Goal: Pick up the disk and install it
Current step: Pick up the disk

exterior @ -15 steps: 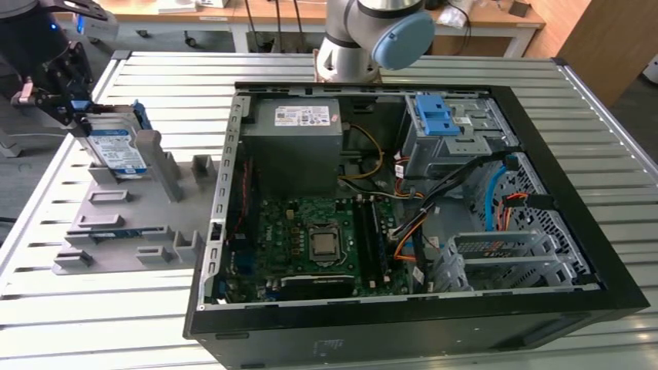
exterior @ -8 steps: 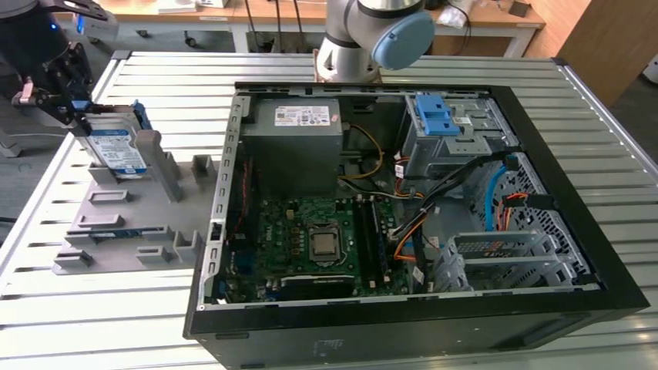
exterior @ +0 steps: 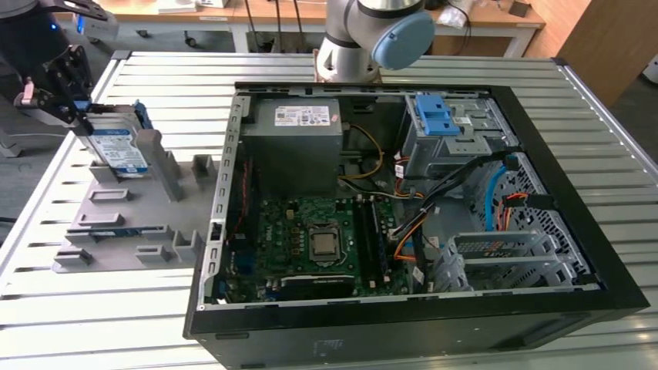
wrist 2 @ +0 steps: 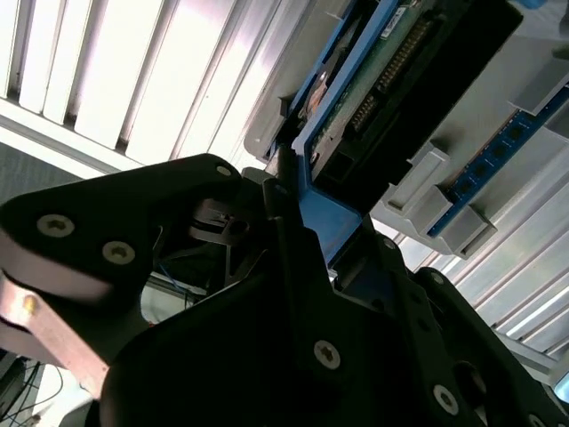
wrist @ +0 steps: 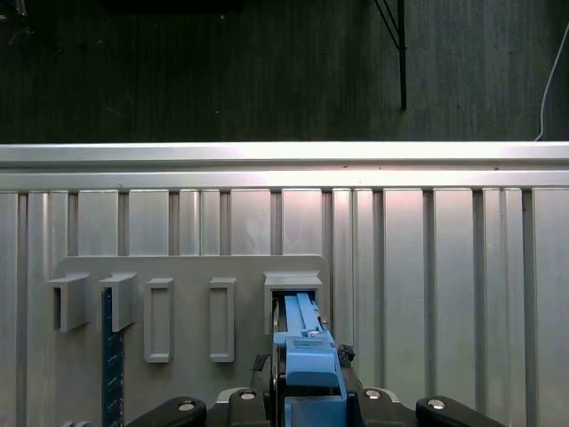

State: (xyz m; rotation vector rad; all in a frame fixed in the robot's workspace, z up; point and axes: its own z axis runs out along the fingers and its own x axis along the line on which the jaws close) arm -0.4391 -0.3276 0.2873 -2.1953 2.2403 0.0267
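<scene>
The disk, a silver drive with a white-and-blue label and a blue carrier frame, stands on edge in a slot of the grey holder block at the exterior view's left. My gripper sits at its upper end, shut on the blue frame. In the first wrist view the blue carrier edge runs from between the fingers into the block's slot. The second wrist view shows the black fingers clamped on the blue frame, with the drive's circuit-board side beyond.
An open black computer case lies at the exterior view's right, with a grey power-supply box, motherboard and a drive bay with a light-blue latch. A blue memory stick stands in another slot of the block. Slatted metal table underneath.
</scene>
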